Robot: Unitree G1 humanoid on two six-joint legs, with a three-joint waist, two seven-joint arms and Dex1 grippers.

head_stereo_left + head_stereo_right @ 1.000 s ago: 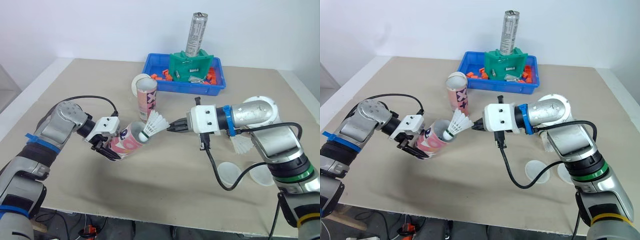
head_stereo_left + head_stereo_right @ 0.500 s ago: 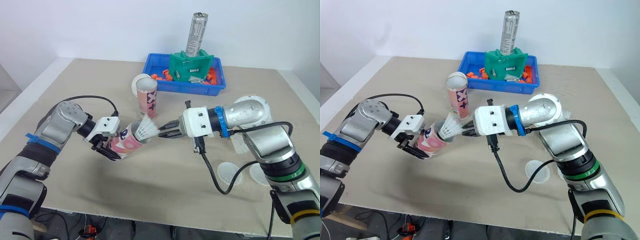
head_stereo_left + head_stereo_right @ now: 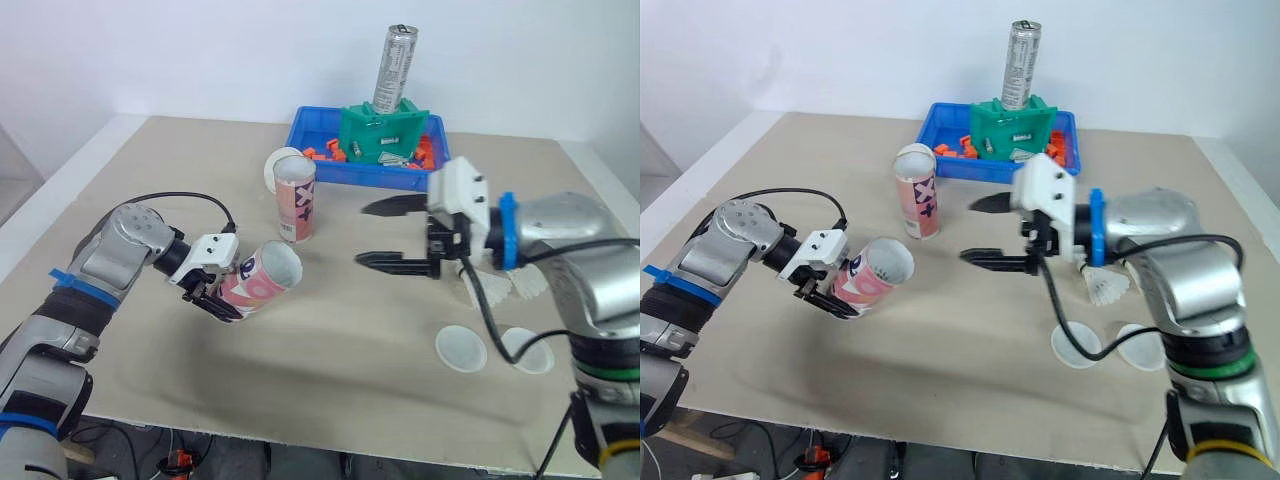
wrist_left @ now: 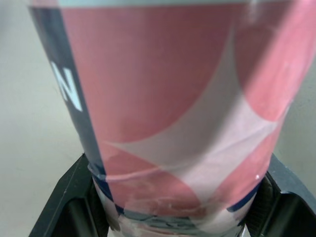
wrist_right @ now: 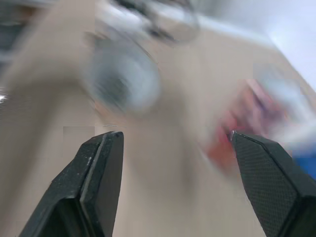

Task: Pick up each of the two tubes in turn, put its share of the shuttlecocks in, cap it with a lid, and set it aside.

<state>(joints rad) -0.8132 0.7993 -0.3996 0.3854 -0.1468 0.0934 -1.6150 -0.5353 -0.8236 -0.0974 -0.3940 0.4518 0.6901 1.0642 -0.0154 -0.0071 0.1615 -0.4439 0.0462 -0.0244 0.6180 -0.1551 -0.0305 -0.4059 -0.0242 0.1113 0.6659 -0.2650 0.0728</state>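
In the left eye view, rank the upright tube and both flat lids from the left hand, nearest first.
1. Upright tube, just beyond the left hand.
2. Inner lid, at the front right.
3. Outer lid, beside it, farther right.

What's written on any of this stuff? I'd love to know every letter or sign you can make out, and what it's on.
"N": a white letter on the dark stripe of the tilted tube.
"X" and "+": signs printed on the side of the standing tube.
The can behind it carries fine print, too small to read.
No other text is legible.
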